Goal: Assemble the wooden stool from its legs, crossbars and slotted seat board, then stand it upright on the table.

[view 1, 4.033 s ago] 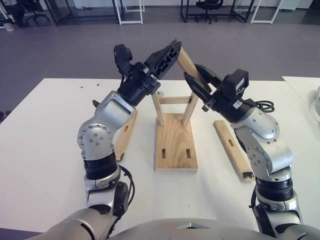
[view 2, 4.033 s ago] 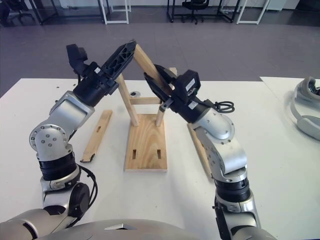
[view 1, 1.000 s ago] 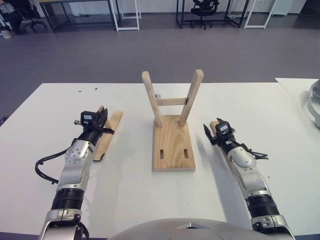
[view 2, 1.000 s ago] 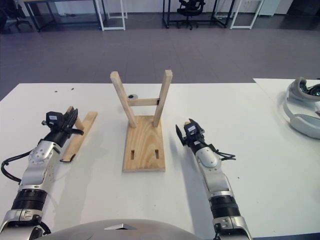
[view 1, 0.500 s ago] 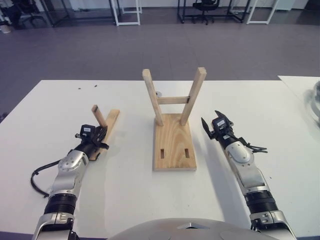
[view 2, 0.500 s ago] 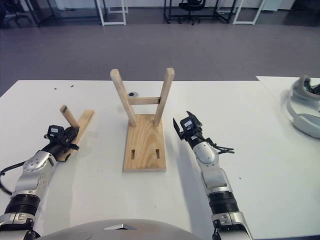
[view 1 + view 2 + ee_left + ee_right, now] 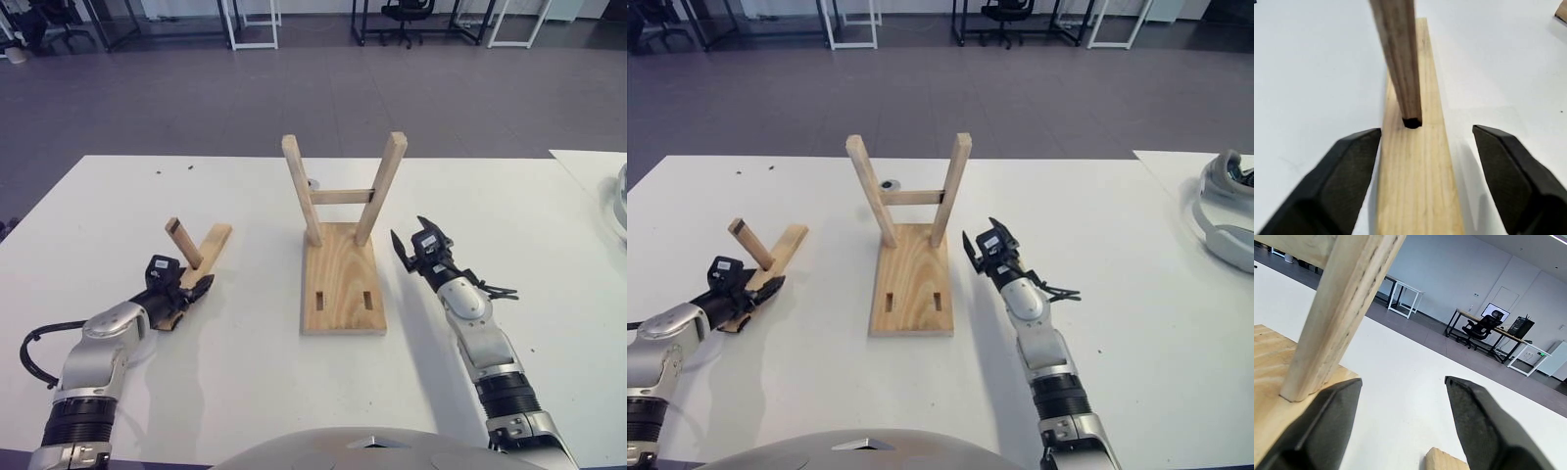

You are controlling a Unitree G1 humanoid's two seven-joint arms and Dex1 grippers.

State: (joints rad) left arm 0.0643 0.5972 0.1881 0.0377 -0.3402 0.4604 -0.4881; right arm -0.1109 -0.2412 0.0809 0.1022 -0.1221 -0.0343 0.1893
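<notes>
Left gripper spread astride loose leg; right gripper spread too; crossbar seems loosely seated, may tip if bumped

The white rectangular counter carries a pale, slotted wooden seat board lying flat at its centre, with two wooden legs rising from its 12 o'clock end. At 9 o'clock lies a flat wooden slat with a short wooden peg standing in it. A small round grey disc sits at 12 o'clock, and dark specks at 10.
</notes>
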